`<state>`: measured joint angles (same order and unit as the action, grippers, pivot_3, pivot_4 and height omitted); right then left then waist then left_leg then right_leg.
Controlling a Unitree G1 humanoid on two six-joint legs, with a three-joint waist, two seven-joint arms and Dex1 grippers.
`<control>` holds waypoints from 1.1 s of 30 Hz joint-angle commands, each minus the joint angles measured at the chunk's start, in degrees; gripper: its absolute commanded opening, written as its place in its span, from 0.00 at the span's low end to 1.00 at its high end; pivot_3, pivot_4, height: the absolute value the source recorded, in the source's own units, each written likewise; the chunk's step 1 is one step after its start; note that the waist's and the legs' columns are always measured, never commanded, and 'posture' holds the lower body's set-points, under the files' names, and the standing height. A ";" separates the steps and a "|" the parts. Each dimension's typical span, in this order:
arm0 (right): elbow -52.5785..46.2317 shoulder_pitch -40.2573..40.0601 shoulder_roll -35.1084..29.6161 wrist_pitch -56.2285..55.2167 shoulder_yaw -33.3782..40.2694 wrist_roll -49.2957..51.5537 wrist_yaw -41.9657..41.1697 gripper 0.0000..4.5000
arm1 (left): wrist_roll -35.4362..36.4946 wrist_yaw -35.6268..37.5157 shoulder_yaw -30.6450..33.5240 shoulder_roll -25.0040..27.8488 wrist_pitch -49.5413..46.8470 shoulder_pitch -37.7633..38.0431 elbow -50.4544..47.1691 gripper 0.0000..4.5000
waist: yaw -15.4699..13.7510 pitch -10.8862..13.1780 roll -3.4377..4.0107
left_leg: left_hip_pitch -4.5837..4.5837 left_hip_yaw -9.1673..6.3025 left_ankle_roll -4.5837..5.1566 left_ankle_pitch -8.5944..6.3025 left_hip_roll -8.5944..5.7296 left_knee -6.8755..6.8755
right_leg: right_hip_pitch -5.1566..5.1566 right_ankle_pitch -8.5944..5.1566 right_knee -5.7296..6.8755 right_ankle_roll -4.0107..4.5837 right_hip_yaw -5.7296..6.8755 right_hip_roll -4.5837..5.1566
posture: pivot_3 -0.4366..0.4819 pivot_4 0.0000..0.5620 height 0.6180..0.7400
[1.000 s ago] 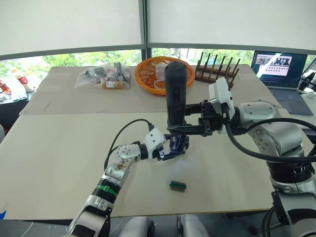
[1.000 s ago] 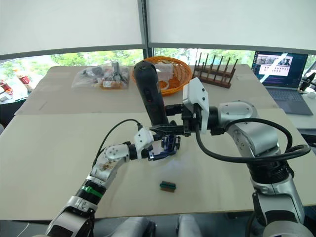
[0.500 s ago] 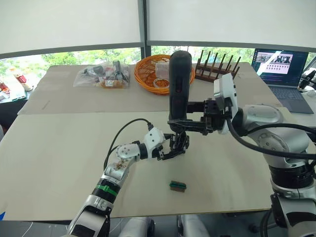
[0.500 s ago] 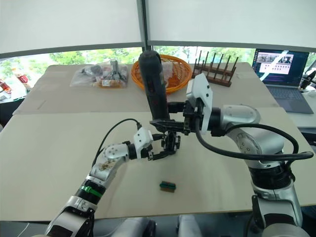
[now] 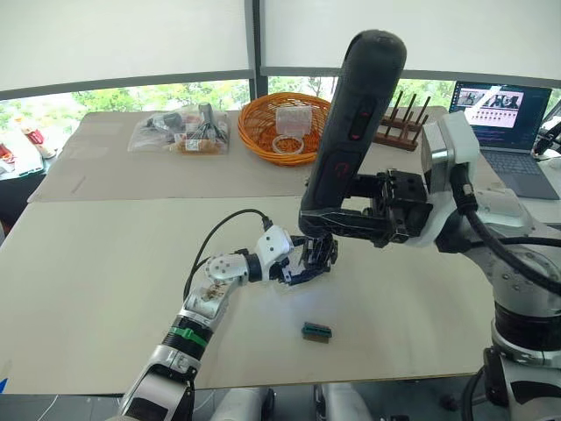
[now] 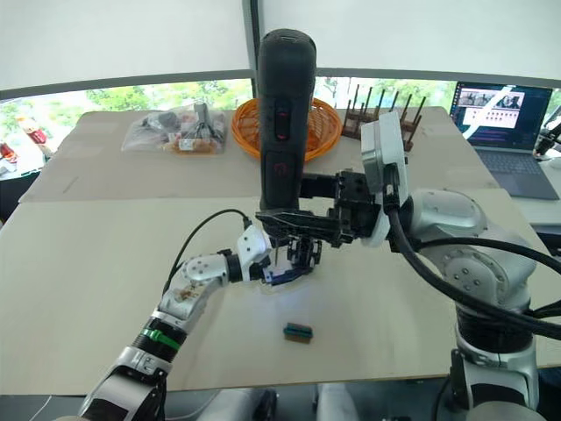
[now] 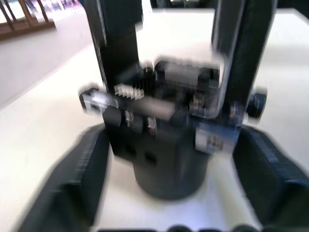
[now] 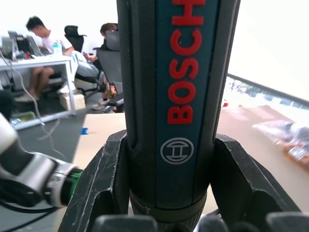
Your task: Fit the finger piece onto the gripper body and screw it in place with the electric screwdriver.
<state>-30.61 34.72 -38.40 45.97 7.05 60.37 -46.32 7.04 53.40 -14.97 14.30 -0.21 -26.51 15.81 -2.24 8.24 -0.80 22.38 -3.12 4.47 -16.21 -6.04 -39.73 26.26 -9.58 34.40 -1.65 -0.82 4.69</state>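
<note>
**Lifting the screwdriver off the screw: body at frame centre, screwdriver above it.**

From the left, the left gripper (image 5: pixel 302 266) is opening around the gripper body (image 6: pixel 294 259) just above the table (image 5: pixel 105 263) at frame centre; the finger piece cannot be told apart from the body. The right gripper (image 8: pixel 159 193) clamps the electric screwdriver (image 6: pixel 285 114), which stands nearly upright with its bit (image 6: pixel 276 255) pointing down at the body. Risks, as judged: the tilted bit could slip off the screw, or its torque could twist the body between the left fingers. A green block (image 5: pixel 316 331) lies loose below centre. At upper left a clear bag (image 5: pixel 180 133) holds mixed parts; at upper centre the orange basket (image 5: pixel 263 118) holds a clear box and a ring.
</note>
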 commanded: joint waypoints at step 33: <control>47.90 -32.62 -40.67 -14.32 18.14 -24.59 -31.76 0.99 | 15.64 21.47 19.87 40.89 -15.12 14.35 -20.90 1.00 | 0.73 0.61 1.10 | 0.09 0.30 -0.11 0.06 0.02 0.00 | -0.01 0.03 -0.30 -0.17 0.19 0.16 | 0.48 0.27 1.00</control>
<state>18.03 3.68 -78.71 38.98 17.32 37.54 -73.06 20.70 72.96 0.73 52.84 -14.70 -11.48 -6.19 -1.51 8.85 0.30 22.49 -2.80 4.38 -16.16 -6.03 -39.74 26.26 -9.55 34.09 -1.83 -0.63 4.85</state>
